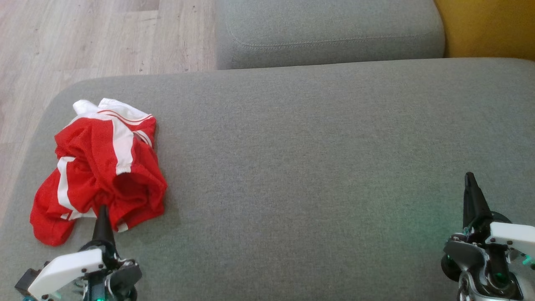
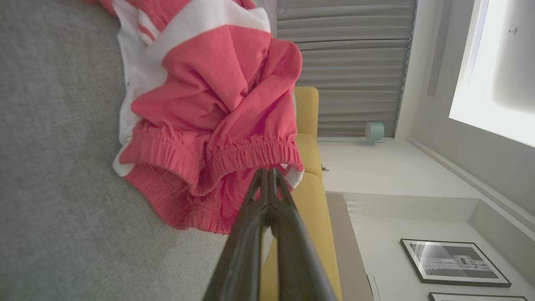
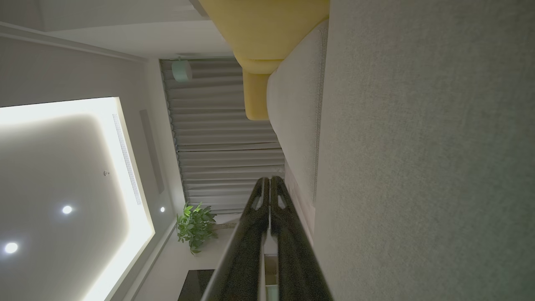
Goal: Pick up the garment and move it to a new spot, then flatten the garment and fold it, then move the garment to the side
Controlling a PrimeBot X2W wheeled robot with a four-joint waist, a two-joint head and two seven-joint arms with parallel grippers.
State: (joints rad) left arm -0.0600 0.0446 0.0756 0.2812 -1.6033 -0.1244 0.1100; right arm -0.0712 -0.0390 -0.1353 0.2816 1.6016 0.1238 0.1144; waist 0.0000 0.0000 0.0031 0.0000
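The garment [image 1: 104, 167] lies crumpled in a heap at the left of the grey cushion [image 1: 313, 146]. It is red mesh with white stripes and panels, and its letters are hidden in the folds. My left gripper [image 1: 102, 209] is shut, its tips touching the heap's near edge. In the left wrist view the closed fingertips [image 2: 267, 170] meet the gathered red hem of the garment [image 2: 209, 104], and no cloth shows between them. My right gripper [image 1: 470, 177] is shut and empty at the lower right, far from the garment. Its fingers [image 3: 269, 179] lie together beside bare grey fabric.
A second grey cushion [image 1: 330, 33] sits beyond the far edge, with a yellow cushion [image 1: 489, 25] at the back right. Wooden floor [image 1: 83, 37] lies past the cushion's rounded left edge. Open grey surface stretches between the garment and my right gripper.
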